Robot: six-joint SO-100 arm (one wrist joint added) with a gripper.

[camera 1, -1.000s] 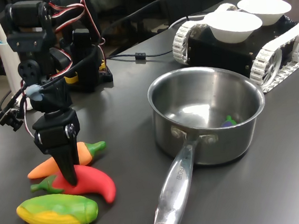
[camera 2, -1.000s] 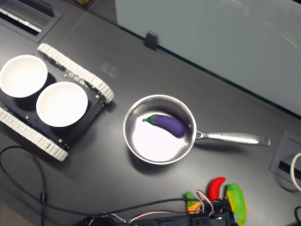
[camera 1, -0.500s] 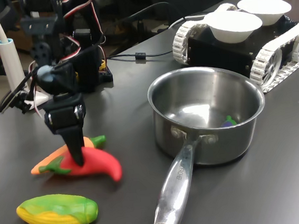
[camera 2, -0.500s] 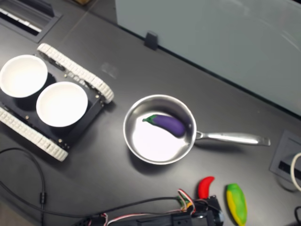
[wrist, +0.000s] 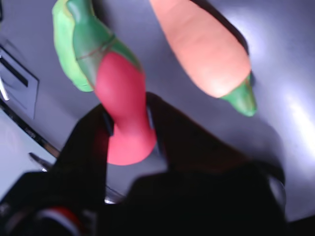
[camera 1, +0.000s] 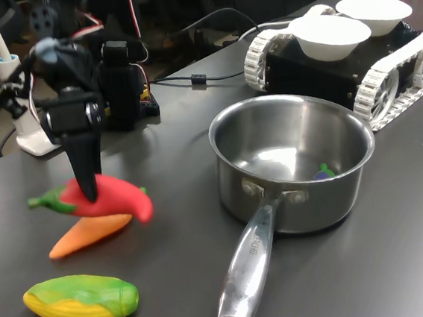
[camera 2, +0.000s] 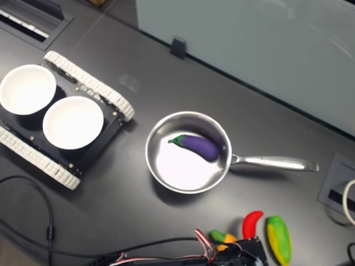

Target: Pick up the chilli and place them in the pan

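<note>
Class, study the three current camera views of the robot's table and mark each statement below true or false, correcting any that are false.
1. The end effector is shut on the chilli. True.
2. The pan is empty. False: a purple eggplant lies inside it.
3. In the first exterior view the chilli rests flat on the table. False: it hangs in the air above the carrot.
4. The corn lies on the table, apart from the end effector. True.
5. The two white bowls sit inside the pan. False: they sit on a tracked vehicle.
</note>
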